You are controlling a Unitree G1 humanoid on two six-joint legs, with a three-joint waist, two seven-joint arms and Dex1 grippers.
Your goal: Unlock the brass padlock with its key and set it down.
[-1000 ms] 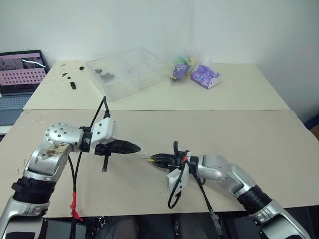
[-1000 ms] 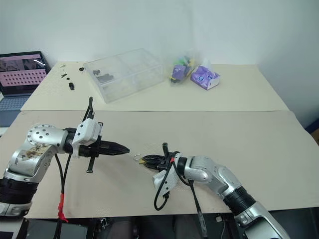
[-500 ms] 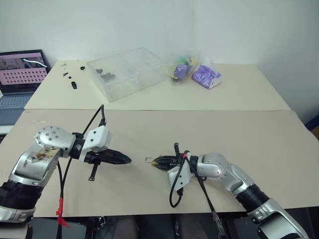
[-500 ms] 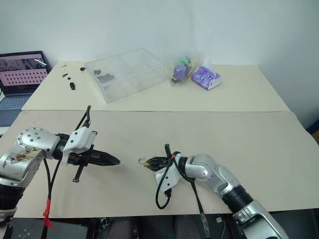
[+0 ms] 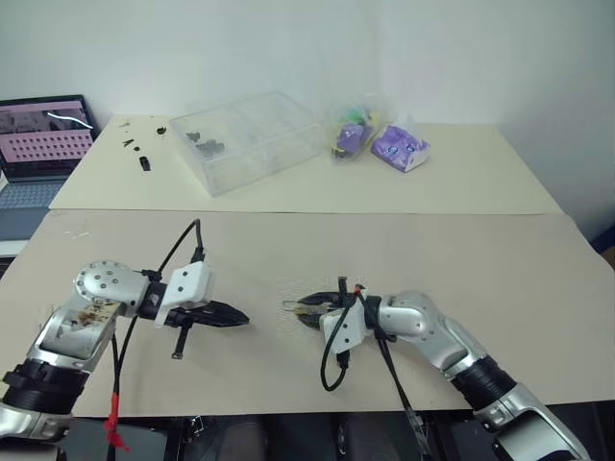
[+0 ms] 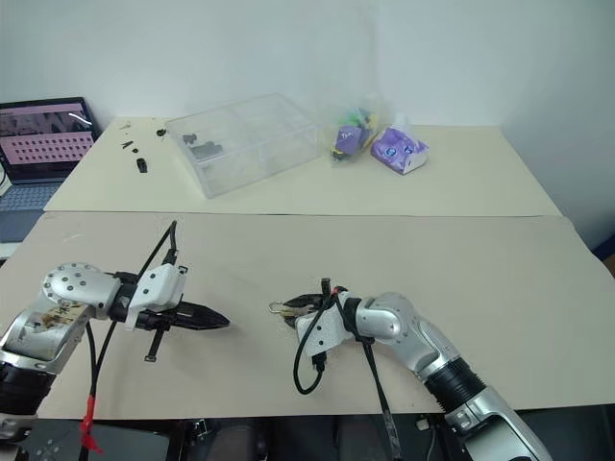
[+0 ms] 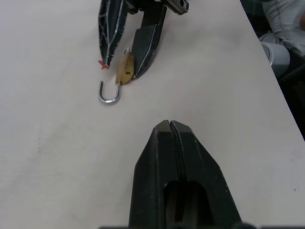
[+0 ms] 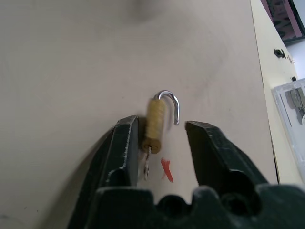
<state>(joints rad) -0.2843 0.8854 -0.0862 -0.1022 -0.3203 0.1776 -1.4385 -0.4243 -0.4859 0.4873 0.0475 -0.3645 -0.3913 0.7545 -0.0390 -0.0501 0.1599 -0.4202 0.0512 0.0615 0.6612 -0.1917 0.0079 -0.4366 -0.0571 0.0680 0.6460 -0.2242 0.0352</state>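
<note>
Brass padlock (image 8: 154, 125) lying on the beige surface (image 5: 500, 259), toward the near edge, about midway between the side edges. Shackle (image 7: 109, 93) swung free at one end (unlocked, by the look of it), pointing toward the left gripper. Key (image 8: 147, 164) in the bottom of the body, small red speck (image 8: 166, 170) just beside it. Right gripper (image 8: 157, 128) with jaws apart, one on either side of the padlock, one finger close against the body, the other clear of it. Left gripper (image 7: 169, 125) with jaws pressed together, empty, aimed at the padlock, apart from it.
</note>
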